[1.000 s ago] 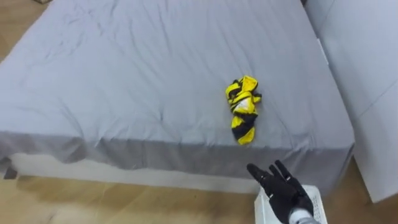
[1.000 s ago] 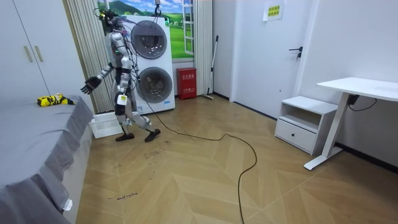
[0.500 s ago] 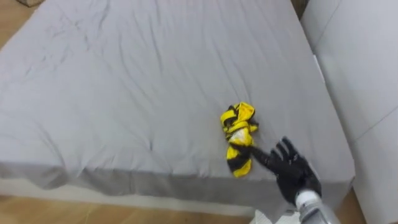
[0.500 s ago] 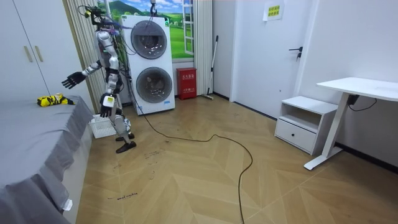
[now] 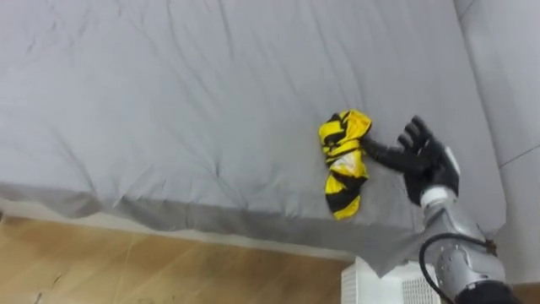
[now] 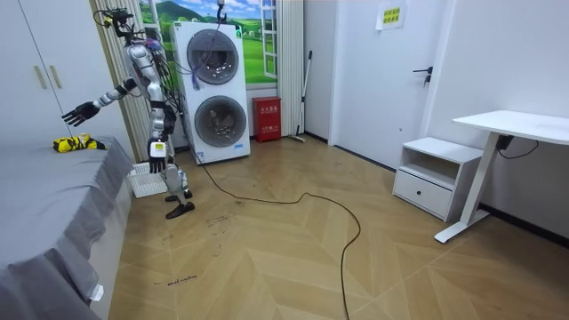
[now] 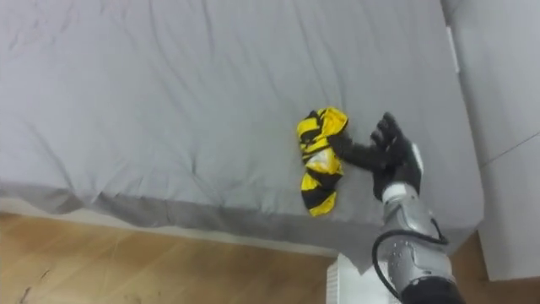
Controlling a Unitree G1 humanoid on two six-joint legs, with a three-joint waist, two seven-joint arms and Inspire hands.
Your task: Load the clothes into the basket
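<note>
Left eye view looks down on a bunched garment (image 5: 344, 165), bright yellow with black stripes, twisted into a narrow crumpled strip with a paler patch near its middle. It lies on the grey-sheeted bed (image 5: 169, 93), close to the bed's near edge and toward its right side. The robot's right hand (image 5: 426, 160) is just beside it on the right, fingers straight and spread, holding nothing. A dark fingertip reaches the cloth's upper right edge, but the eye views do not show whether it touches or hangs above. In the room view this hand is stretched out over the bed, higher than the garment lying there. Folded as it is, the garment's kind cannot be made out. A white basket (image 5: 375, 287) stands on the wooden floor (image 5: 126, 262) below the bed's edge, cut off by the lower border and partly hidden behind the forearm. The left hand (image 6: 157, 165) hangs at the robot's side in the room view, too small to read its fingers. The robot stands at the bed's end, with the stacked washing machines (image 6: 212, 89) behind it.
</note>
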